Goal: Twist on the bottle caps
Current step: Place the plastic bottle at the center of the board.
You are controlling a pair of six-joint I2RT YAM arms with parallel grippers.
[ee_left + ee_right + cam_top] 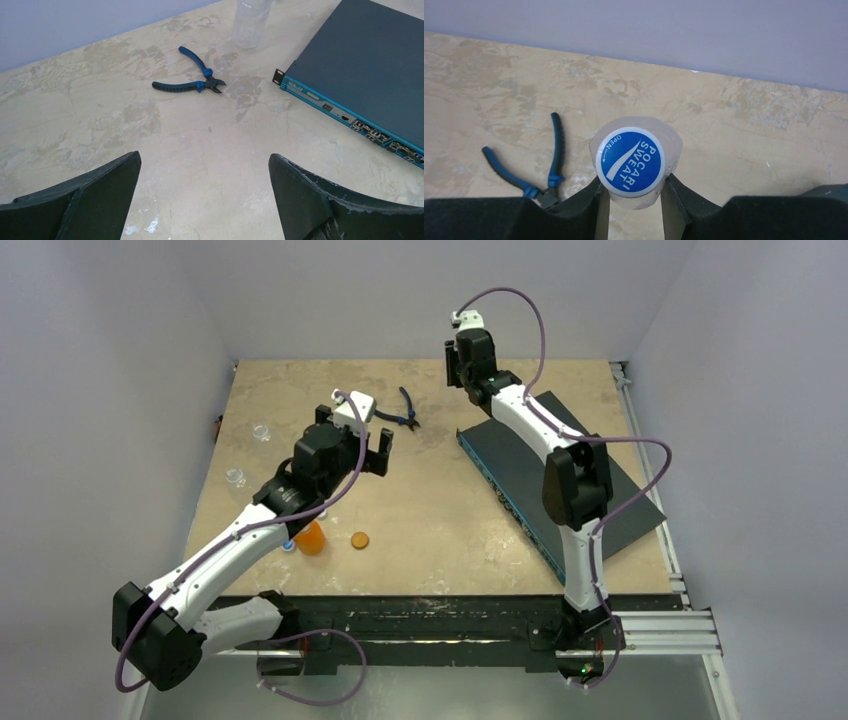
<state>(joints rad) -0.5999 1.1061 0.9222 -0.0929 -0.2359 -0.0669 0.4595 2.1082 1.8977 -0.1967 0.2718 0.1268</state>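
Observation:
In the right wrist view, my right gripper (634,181) is shut on a clear bottle (671,145) that wears a blue cap (630,160); a finger presses each side just under the cap. From above, this gripper (463,375) points toward the table's far edge and hides that bottle. My left gripper (360,440) hovers open and empty over the table's middle, its fingers (115,180) spread wide above bare tabletop. The small orange bottle (311,537) stands near the front, with a flat orange-brown cap (359,539) to its right and a blue cap (288,546) to its left.
Blue-handled pliers (405,415) lie between the two grippers. A dark network switch (560,475) lies slantwise on the right side. Two clear bottles (261,431) (236,478) stand near the left edge. Walls close in the back and both sides.

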